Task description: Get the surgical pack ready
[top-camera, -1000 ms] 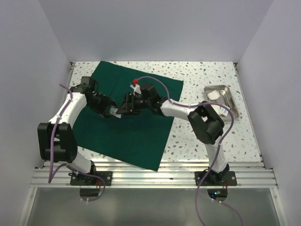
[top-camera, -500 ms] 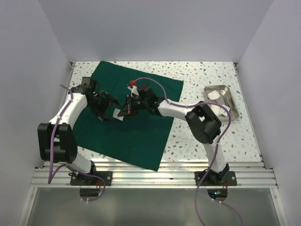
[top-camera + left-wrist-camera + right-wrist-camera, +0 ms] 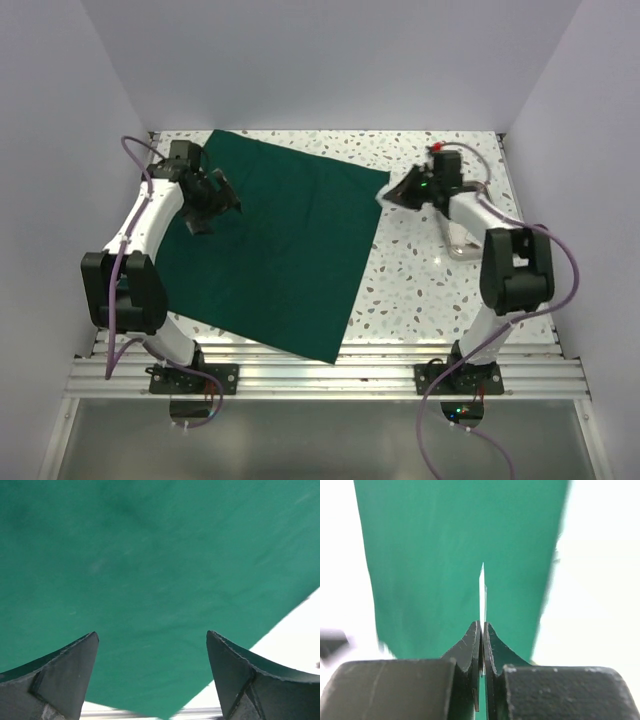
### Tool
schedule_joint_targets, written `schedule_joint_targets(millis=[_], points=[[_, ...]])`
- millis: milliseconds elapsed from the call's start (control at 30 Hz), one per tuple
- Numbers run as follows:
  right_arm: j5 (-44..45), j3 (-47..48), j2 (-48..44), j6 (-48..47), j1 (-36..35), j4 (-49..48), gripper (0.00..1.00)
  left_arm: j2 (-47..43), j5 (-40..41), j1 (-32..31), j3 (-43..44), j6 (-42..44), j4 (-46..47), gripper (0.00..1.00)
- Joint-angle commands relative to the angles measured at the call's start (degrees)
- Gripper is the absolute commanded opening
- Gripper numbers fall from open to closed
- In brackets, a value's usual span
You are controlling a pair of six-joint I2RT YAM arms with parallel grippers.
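The dark green cloth (image 3: 280,250) lies flat on the speckled table. Over its left part hangs my left gripper (image 3: 213,208), open and empty; in the left wrist view only cloth (image 3: 150,555) shows between its fingertips (image 3: 152,636). At the cloth's far right corner my right gripper (image 3: 389,198) is shut on a thin white gauze pad (image 3: 482,587), which the right wrist view shows edge-on, sticking out past the closed gripper (image 3: 482,626) above the cloth (image 3: 435,555). My right arm hides most of the steel tray (image 3: 462,244). No metal instruments are in view.
White walls close in the table on the left, back and right. The cloth's near corner (image 3: 333,358) reaches the aluminium rail (image 3: 320,375) at the front edge. Bare speckled table (image 3: 420,290) lies right of the cloth.
The right gripper shut on the white pad at the cloth's middle and carried it right to the cloth's far corner. The left gripper opened and drew back to the left.
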State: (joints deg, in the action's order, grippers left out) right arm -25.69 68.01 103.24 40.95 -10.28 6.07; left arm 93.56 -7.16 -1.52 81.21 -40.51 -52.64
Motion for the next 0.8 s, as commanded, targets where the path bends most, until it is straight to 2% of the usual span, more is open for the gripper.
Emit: schedule_joint_targets(millis=[0, 67, 200, 300, 433, 500, 600, 633, 700, 733, 767], points=[[5.55, -0.42, -6.91, -3.33, 8.42, 3.34, 0.00, -4.16, 2.15, 0.03, -4.65, 9.74, 2.19, 0.90], [10.02, -0.77, -8.58, -3.77, 13.76, 5.18, 0.00, -4.87, 2.93, 0.02, -6.84, 11.24, 3.07, 0.89], [17.84, -4.01, -11.57, -4.12, 19.15, 4.92, 0.00, -5.49, 2.94, 0.11, -9.31, 14.23, 3.16, 0.88], [20.93, -4.11, -11.14, -5.09, 22.49, 6.50, 0.02, -5.23, 1.45, 0.02, -11.07, 14.85, 3.51, 0.87], [19.63, -3.32, -7.97, -5.71, 26.79, 7.90, 0.05, -4.61, -0.57, 0.02, -12.39, 14.94, 4.04, 0.86], [18.75, -2.71, -6.13, -5.88, 27.94, 9.05, 0.11, -4.35, -0.58, 0.02, -12.30, 15.29, 4.21, 0.86], [17.96, -0.95, -4.02, -6.41, 29.18, 11.42, 0.27, -3.74, -0.31, 0.02, -11.78, 15.99, 4.04, 0.86], [17.87, -0.77, -3.75, -6.67, 29.27, 12.47, 0.38, -3.56, -0.05, 0.02, -11.69, 16.16, 4.04, 0.86], [17.96, -0.07, -3.31, -7.37, 29.36, 15.10, 0.48, -3.03, -0.05, 0.02, -11.78, 16.60, 4.13, 0.86], [18.48, 0.02, -3.48, -7.46, 29.36, 15.64, 0.60, -2.86, -0.05, 0.02, -11.78, 16.78, 4.13, 0.85], [18.83, 0.02, -3.92, -7.64, 29.36, 16.25, 0.65, -2.77, 0.04, 0.02, -11.78, 17.22, 4.13, 0.85]])
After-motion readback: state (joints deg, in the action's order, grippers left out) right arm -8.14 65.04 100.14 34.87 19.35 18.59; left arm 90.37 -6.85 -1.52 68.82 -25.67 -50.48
